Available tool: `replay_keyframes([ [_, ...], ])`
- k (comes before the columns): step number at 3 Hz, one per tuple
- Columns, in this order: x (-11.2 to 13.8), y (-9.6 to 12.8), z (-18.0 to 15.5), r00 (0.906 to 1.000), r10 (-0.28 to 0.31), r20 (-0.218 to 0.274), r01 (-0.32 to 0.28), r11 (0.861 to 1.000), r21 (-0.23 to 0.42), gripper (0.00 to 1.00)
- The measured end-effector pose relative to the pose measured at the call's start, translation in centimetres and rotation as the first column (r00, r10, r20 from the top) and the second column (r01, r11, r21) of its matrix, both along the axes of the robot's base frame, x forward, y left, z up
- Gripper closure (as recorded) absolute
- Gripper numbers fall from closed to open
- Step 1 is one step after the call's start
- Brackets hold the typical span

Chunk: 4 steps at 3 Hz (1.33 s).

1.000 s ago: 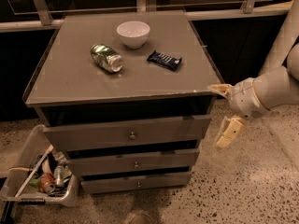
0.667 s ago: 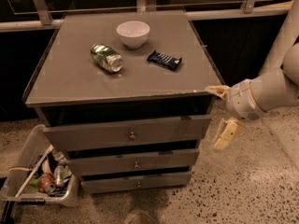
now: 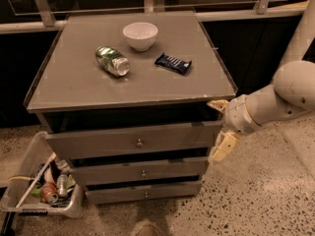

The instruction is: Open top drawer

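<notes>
The top drawer (image 3: pixel 98 142) is the widest grey front of the three, with a small round knob (image 3: pixel 139 143) at its centre. It stands out a little from the cabinet, with a dark gap above it. My gripper (image 3: pixel 220 127) is at the drawer's right end, just under the cabinet top's front right corner. It is open, with one pale finger (image 3: pixel 217 105) up by the corner and the other (image 3: pixel 223 148) down beside the drawer front's right edge. It holds nothing.
Two narrower drawers sit below, the middle one (image 3: pixel 113 173) and the bottom one (image 3: pixel 118 194). On the cabinet top (image 3: pixel 74 82) are a white bowl (image 3: pixel 140 35), a crushed can (image 3: pixel 112 61) and a dark snack bar (image 3: pixel 173 63). A white bin of rubbish (image 3: pixel 34 193) stands on the floor at left.
My gripper has edged slightly left, closer to the drawer's right end. The drawer and the things on top look unchanged.
</notes>
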<state>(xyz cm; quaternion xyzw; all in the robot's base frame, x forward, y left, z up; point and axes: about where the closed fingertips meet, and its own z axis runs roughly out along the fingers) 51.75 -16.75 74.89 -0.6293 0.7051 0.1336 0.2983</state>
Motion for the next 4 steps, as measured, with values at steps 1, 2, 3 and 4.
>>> replay_keyframes([
  [1, 0.4, 0.5, -0.8, 1.0000, 0.008, -0.006, -0.008, 1.000, 0.016, 0.00],
  [2, 1.1, 1.0, -1.9, 0.9999, 0.016, -0.002, -0.016, 0.999, 0.033, 0.00],
  [3, 1.9, 1.6, -2.7, 0.9994, 0.030, 0.014, -0.031, 0.998, 0.056, 0.00],
  [4, 2.4, 2.2, -3.6, 0.9982, 0.051, 0.031, -0.054, 0.996, 0.077, 0.00],
])
